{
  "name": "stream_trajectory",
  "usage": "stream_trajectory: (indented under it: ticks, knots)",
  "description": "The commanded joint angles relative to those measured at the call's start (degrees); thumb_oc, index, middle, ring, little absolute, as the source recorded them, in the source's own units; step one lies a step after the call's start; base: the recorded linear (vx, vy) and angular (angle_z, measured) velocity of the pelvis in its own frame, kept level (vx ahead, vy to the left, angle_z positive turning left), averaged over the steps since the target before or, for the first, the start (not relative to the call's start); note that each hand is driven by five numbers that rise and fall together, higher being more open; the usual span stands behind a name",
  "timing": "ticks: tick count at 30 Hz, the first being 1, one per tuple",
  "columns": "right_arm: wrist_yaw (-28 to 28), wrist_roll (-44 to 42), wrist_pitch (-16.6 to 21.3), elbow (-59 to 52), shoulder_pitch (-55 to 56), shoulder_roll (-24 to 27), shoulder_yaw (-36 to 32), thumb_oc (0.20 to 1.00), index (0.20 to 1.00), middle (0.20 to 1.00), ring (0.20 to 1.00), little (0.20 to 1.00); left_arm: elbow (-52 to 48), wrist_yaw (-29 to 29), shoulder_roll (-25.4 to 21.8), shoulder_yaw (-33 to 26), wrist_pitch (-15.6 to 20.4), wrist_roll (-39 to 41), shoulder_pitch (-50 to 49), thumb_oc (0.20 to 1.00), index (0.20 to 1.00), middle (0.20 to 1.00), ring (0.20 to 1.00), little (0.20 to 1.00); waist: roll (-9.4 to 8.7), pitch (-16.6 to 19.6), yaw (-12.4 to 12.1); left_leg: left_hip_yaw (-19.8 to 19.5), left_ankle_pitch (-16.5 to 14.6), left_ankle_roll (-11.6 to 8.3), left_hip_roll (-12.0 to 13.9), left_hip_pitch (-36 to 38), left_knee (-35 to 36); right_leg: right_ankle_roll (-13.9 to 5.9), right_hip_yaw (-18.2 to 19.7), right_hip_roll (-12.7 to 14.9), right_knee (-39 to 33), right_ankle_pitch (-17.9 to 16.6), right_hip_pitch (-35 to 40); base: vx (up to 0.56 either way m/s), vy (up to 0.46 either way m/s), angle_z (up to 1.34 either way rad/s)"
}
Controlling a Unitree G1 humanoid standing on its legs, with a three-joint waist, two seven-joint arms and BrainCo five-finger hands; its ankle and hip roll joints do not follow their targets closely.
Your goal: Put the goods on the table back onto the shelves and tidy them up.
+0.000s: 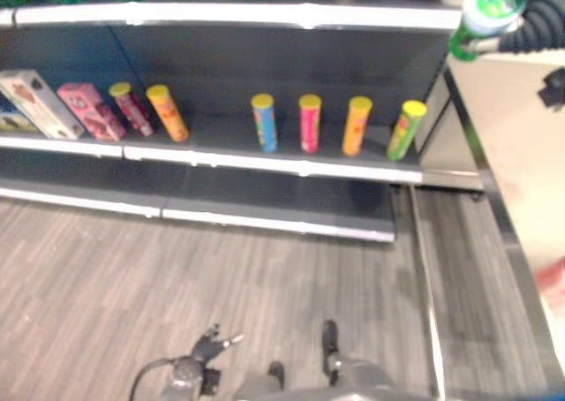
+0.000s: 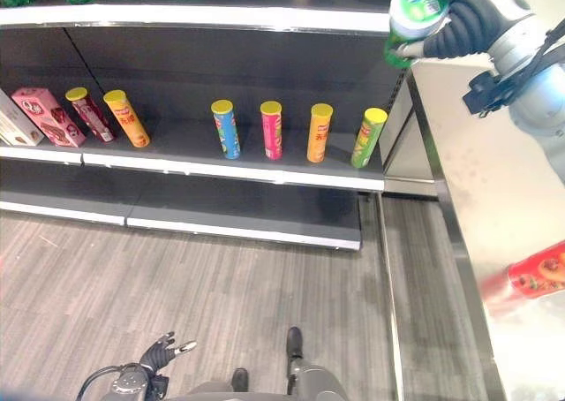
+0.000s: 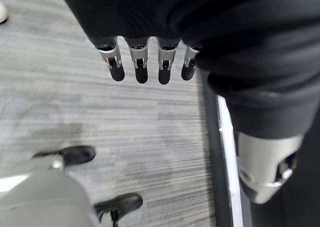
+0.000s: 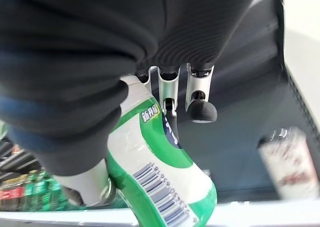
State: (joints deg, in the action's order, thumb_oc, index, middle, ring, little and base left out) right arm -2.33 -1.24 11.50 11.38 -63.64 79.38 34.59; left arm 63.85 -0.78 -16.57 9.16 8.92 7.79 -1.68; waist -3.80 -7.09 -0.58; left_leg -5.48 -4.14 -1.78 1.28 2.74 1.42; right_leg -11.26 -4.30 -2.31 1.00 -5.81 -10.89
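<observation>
Below, grey plank floor (image 2: 221, 295) fronts dark shelves (image 2: 221, 149).

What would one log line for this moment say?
right hand: shut on green bottle, raised by top shelf | left hand: open, low, idle

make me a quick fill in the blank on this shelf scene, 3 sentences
1. The right hand is curled round a ____ bottle with a white label.
2. The yellow-lidded cans stand on the ____ shelf.
3. The left hand holds ____, its fingers straight above the floor.

Missing words: green; middle; nothing
</observation>
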Motion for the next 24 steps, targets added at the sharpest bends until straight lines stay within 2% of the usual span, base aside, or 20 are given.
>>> stream_trajectory:
  ticks: [1,2,3,4,5,6,8,9,10,11,12,14,15,17,18,19,21,23,24]
  knots:
    - [-0.48,-2.04,-0.68,4.16,-9.27,-0.11,3.41,0.200,0.200,0.200,0.200,0.200,0.89,-0.02,-3.06,1.18,1.09,-1.13,-1.96,1.000,1.000,1.000,1.000,1.000,-0.85,3.82,-3.31,1.78,-6.33,-1.92,-5.86,11.37,-0.51,-0.53,-0.10,-2.87,-0.50,3.49,2.93,0.44,-0.008,0.34]
    - [-0.43,-1.82,-0.71,5.08,-11.35,-0.29,5.44,0.200,0.200,0.200,0.200,0.200,0.81,0.19,-2.78,1.07,1.09,-0.43,-2.26,1.000,1.000,1.000,1.000,1.000,-0.45,4.76,-3.37,2.07,-5.98,-2.99,-5.11,11.74,-2.00,-0.18,-0.71,-2.75,-0.53,3.57,3.69,0.51,-0.016,0.36]
    - [0.31,-1.46,-1.07,5.95,-14.09,-0.16,8.29,0.200,0.200,0.200,0.200,0.200,0.68,-0.07,-2.56,1.86,1.08,-0.31,-2.69,1.000,1.000,1.000,1.000,1.000,0.20,5.91,-3.10,2.94,-5.22,-5.59,-3.46,11.72,-6.26,0.78,-1.78,-2.56,0.27,5.07,4.76,0.47,-0.018,0.46]
    - [0.44,-1.29,-1.20,6.62,-15.96,-0.50,9.70,0.200,0.200,0.200,0.200,0.200,0.48,-0.14,-2.57,2.03,1.00,0.34,-2.83,1.000,1.000,1.000,1.000,1.000,0.40,5.90,-3.19,3.35,-3.91,-7.24,-3.13,10.86,-9.91,1.31,-2.07,-2.55,0.64,5.75,5.52,0.39,0.001,0.69]
    - [0.44,-1.04,-1.39,7.75,-18.56,-1.04,11.86,0.200,0.200,0.200,0.200,0.200,-0.01,0.02,-2.55,1.98,0.94,0.84,-2.85,1.000,1.000,1.000,1.000,1.000,0.98,5.12,-3.54,3.68,-1.66,-9.36,-2.83,8.07,-17.00,1.81,-2.59,-2.32,1.29,6.67,6.70,0.16,0.014,0.87]
    - [0.44,-1.09,-1.38,7.86,-19.01,-1.08,12.28,0.200,0.200,0.200,0.200,0.200,-0.02,0.02,-2.45,1.95,0.93,0.84,-2.81,1.000,1.000,1.000,1.000,1.000,0.88,5.22,-3.38,3.57,-1.43,-9.33,-3.04,7.79,-16.98,1.78,-2.66,-2.09,1.24,6.56,6.49,0.14,0.028,1.17]
    - [0.48,-0.78,-1.53,9.37,-22.51,-2.67,14.93,0.200,0.200,0.200,0.200,0.200,-0.45,0.50,-2.42,2.27,0.81,1.59,-3.00,1.000,1.000,1.000,1.000,1.000,0.27,3.83,-4.44,4.77,2.65,-11.46,-3.35,2.61,-28.15,2.49,-2.65,-0.95,1.32,7.82,8.73,0.16,0.019,0.72]
    - [0.68,-0.83,-1.62,10.29,-24.34,-3.47,16.60,0.200,0.200,0.200,0.200,0.200,-0.52,0.68,-2.23,2.30,0.76,1.57,-3.01,1.000,1.000,1.000,1.000,1.000,0.17,3.31,-5.04,5.54,3.59,-11.59,-3.31,0.16,-33.52,2.97,-2.57,-0.67,1.11,8.53,9.64,0.24,0.006,-0.01]
    - [1.14,-0.62,-1.97,13.78,-24.23,-4.73,18.08,0.200,0.200,0.200,0.200,0.200,-0.23,1.22,-2.42,2.60,0.80,1.42,-2.87,1.000,1.000,1.000,1.000,1.000,-0.67,2.19,-6.82,8.31,3.85,-10.04,-1.77,-4.29,-38.04,3.35,-1.93,0.27,0.03,10.03,12.16,0.17,0.004,-0.28]
    - [1.14,-0.67,-1.94,13.92,-24.63,-4.80,18.50,0.200,0.200,0.200,0.200,0.200,-0.23,1.21,-2.30,2.60,0.80,1.44,-2.88,1.000,1.000,1.000,1.000,1.000,-0.37,2.11,-6.99,8.47,3.60,-10.04,-1.55,-4.22,-38.28,3.36,-1.77,0.06,0.01,10.02,12.26,0.22,0.016,-0.36]
    - [1.31,-0.67,-1.98,15.41,-26.28,-4.93,20.64,0.200,0.200,0.200,0.200,0.200,-0.40,1.13,-2.18,2.90,0.81,2.07,-2.67,1.000,1.000,1.000,1.000,1.000,-0.51,1.87,-7.50,9.53,2.92,-9.05,0.37,-4.57,-35.61,3.31,-1.53,0.44,-0.30,10.74,13.23,0.21,0.055,-0.12]
    - [1.49,-1.40,-2.12,18.54,-28.74,-6.11,22.66,0.200,0.200,0.200,0.200,0.200,-0.64,0.72,-2.41,3.67,1.02,2.53,-2.51,1.000,1.000,1.000,1.000,1.000,-1.41,1.71,-8.39,11.38,-0.74,-7.04,4.07,-5.43,-26.64,2.43,-1.61,1.82,-1.37,12.12,15.08,0.29,0.103,0.15]
    - [1.31,-1.32,-2.00,19.77,-29.43,-6.32,23.00,0.200,0.200,0.200,0.200,0.200,-0.91,0.59,-2.75,4.22,1.27,2.80,-2.46,1.000,1.000,1.000,1.000,1.000,-1.53,1.53,-8.78,11.55,-0.73,-7.37,5.77,-6.64,-19.97,2.04,-1.53,2.56,-1.63,12.76,15.42,0.28,0.186,-0.16]
    - [0.98,-0.86,-1.89,20.67,-28.32,-6.84,22.04,0.200,0.200,0.200,0.200,0.200,-1.31,0.49,-3.46,4.74,1.24,3.14,-2.13,1.000,1.000,1.000,1.000,1.000,-0.57,2.11,-9.61,10.16,5.35,-8.92,9.22,-8.39,-6.13,1.52,-0.94,2.52,-2.47,13.86,16.36,0.30,0.258,-0.26]
    - [0.83,-0.01,-1.86,21.21,-27.66,-7.01,21.73,0.200,0.200,0.200,0.200,0.200,-1.04,0.73,-3.79,4.62,1.50,3.15,-2.03,1.000,1.000,1.000,1.000,1.000,-0.18,2.20,-10.31,8.21,8.43,-9.97,10.35,-9.23,-1.83,1.35,-0.46,2.49,-2.92,14.39,17.25,0.31,0.286,0.16]
    - [0.51,0.82,-1.80,22.09,-28.57,-7.18,22.48,0.200,0.200,0.200,0.200,0.200,-0.73,1.08,-3.92,4.90,1.87,3.13,-2.04,1.000,1.000,1.000,1.000,1.000,-0.16,2.56,-10.61,6.03,9.64,-10.93,11.06,-10.03,1.75,1.02,0.58,2.99,-3.13,14.91,17.88,0.31,0.320,0.10]
    - [0.96,2.13,-2.39,23.54,-29.69,-8.57,23.70,0.200,0.200,0.200,0.200,0.200,0.02,1.50,-4.22,4.65,2.23,2.77,-2.32,1.000,1.000,1.000,1.000,1.000,-0.03,3.11,-10.93,3.31,9.94,-11.86,11.92,-11.05,2.78,-0.15,3.37,4.14,-3.08,15.96,19.32,0.36,0.454,-0.56]
    - [0.33,2.89,-2.64,23.19,-31.46,-9.60,23.81,0.200,0.200,0.200,0.200,0.200,0.29,1.82,-4.49,3.67,2.72,2.59,-2.23,1.000,1.000,1.000,1.000,1.000,0.73,3.72,-11.19,8.04,8.78,-11.28,11.12,-9.65,1.08,-1.98,4.90,8.31,-4.41,14.84,19.72,0.26,0.522,-1.04]
    - [0.32,2.93,-2.67,23.12,-31.24,-9.57,23.58,0.200,0.200,0.200,0.200,0.200,0.28,1.83,-4.57,3.67,2.72,2.58,-2.26,1.000,1.000,1.000,1.000,1.000,0.57,3.69,-11.37,8.25,8.66,-11.23,11.05,-9.57,0.98,-2.04,5.08,8.43,-4.44,14.86,19.74,0.08,0.306,-1.23]
